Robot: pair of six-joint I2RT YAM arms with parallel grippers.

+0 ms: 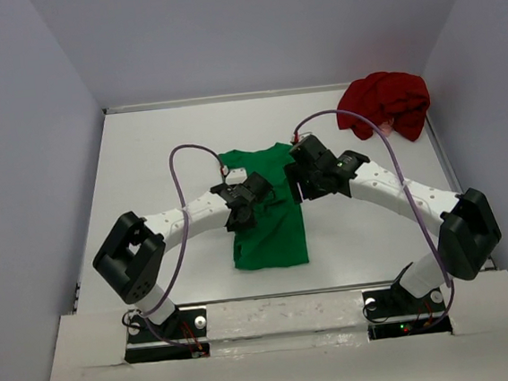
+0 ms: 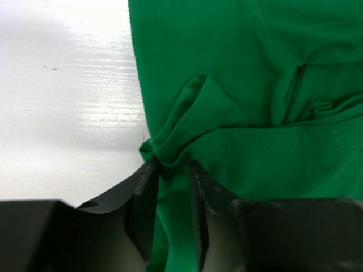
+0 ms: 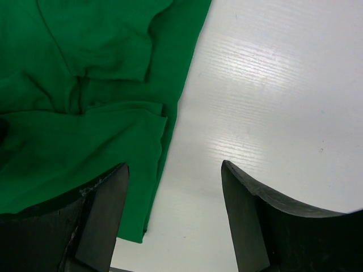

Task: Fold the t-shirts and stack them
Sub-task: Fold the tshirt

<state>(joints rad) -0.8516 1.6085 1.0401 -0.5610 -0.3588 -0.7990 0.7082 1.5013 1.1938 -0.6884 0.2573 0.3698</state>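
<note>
The left gripper (image 2: 172, 165) has its jaws slightly apart around a puckered fold at the edge of the green t-shirt (image 2: 255, 85); whether they pinch it cannot be told. The right gripper (image 3: 174, 167) gapes wide and empty, straddling the shirt's opposite edge. Only the overhead view shows the shirt spread mid-way across the table (image 1: 161, 163), partly hidden by both arms, and the red t-shirt (image 1: 385, 104) crumpled in the far right corner

Flat t-shirt (image 1: 272, 238) central, left tool (image 1: 238, 215) and right tool (image 1: 299, 187) at its sides — bunched t-shirt (image 1: 385, 102) behind, far right
</note>
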